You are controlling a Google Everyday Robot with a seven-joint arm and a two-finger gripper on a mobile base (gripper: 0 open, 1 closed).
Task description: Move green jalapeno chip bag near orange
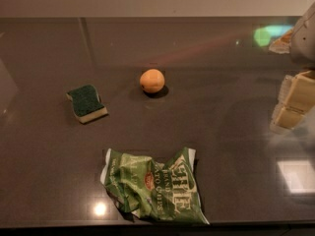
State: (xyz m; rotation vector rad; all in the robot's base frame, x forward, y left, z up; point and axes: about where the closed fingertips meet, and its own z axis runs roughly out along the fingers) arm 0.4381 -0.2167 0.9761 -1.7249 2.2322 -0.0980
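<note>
The green jalapeno chip bag (pixel 155 187) lies crumpled near the front edge of the dark counter, with white lettering and a small red-orange logo facing up. The orange (pixel 152 80) sits further back, near the middle of the counter, well apart from the bag. My gripper (pixel 293 103) hangs at the right edge of the view, above the counter, far to the right of both the bag and the orange, and holds nothing that I can see.
A dark-green sponge with a pale yellow base (pixel 87 103) lies left of the orange. The glossy dark counter (pixel 226 132) shows bright light reflections at right and front. A wall runs along the back edge.
</note>
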